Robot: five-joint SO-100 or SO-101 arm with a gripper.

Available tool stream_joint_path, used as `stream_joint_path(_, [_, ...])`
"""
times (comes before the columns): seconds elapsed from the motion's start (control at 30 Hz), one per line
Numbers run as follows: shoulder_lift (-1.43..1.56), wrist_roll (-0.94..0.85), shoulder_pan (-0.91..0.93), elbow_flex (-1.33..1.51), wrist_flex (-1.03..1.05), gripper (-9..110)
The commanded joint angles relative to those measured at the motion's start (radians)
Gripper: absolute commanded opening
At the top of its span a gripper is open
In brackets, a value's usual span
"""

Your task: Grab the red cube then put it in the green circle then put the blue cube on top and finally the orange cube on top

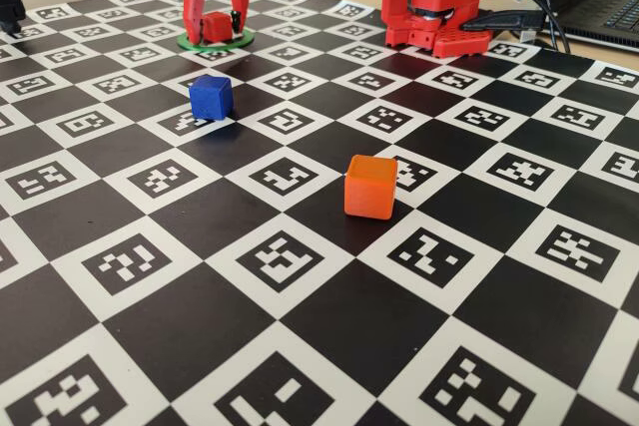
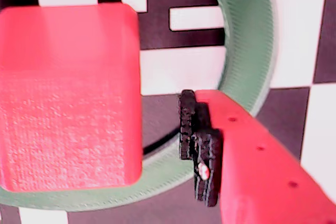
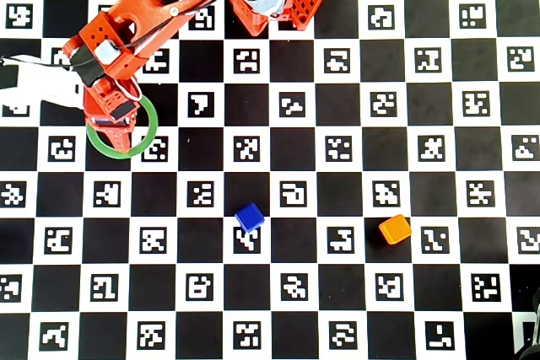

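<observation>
Small matte red plastic cube fills wrist view, sitting inside thin flat green ring on checkerboard mat. Your red two-finger pincer straddles cube, jaws parted, visible gap beside the one finger in view; not gripping. Step one looks done. Next: lift clear, reach small deep blue cube, well apart mid-mat. Bright orange cube lies farther out, last.

The red cube sits inside the green circle at the far left of the fixed view, the blue cube nearer the camera, and the orange cube closest, off right.
</observation>
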Motion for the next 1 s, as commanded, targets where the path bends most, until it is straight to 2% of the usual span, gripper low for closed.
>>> stream_joint_path(0.0, [0.081,0.011,0.008,-0.103,0.018,37])
stream_joint_path(0.37, [0.123,0.017,-0.003,-0.256,0.127,37])
stream_joint_path(0.63, [0.202,0.118,-0.051,-0.359,0.262,36])
stream_joint_path(0.83, [0.272,0.282,-0.158,-0.451,0.403,35])
stream_joint_path(0.97, [0.305,0.506,-0.265,-0.506,0.474,35])
